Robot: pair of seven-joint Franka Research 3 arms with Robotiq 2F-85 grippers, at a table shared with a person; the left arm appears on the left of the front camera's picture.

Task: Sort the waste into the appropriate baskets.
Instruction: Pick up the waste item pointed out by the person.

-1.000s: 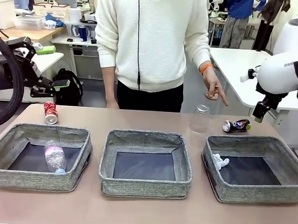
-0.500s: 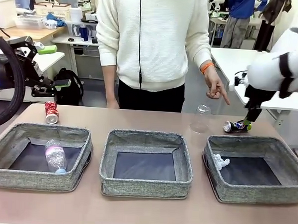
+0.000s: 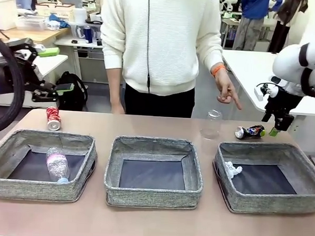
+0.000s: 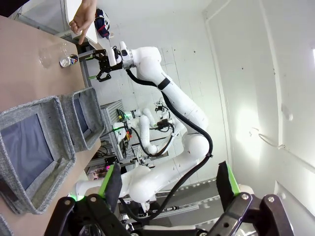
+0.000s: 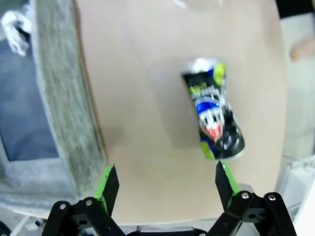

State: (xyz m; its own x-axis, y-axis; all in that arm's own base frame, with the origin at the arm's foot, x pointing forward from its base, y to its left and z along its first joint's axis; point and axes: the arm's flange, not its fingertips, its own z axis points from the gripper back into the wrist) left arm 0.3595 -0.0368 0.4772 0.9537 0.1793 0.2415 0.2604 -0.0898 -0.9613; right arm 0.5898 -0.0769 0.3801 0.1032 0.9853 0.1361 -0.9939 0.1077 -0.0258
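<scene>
Nearest, nothing has shifted since a second ago: the bottle [image 3: 57, 164] lies in the left basket [image 3: 37, 188], the middle basket [image 3: 153, 191] shows its bare dark bottom, and the paper ball [image 3: 231, 169] rests against the left wall of the right basket [image 3: 269, 203]. Beyond them on the table [image 3: 152, 223], the red can [image 3: 53, 118] lies behind the left basket, the cup [image 3: 211, 124] stands farther right, and the dark can [image 3: 250, 132] lies on its side behind the right basket, all where they were. The right hand [image 3: 278, 128], open and holding nothing, now hangs just right of the dark can; half a second ago it was over the can's right end. At the far side a person's hand [image 3: 226, 92] points a finger downward, as before.

From the right wrist, the can's green, blue and red print is plain, its near end just ahead of one pad [image 5: 224, 179] and apart from the basket wall. From the left wrist, the left hand [image 4: 169, 182] is spread wide with nothing between its fingers, and the right hand shows far off beside the can.
</scene>
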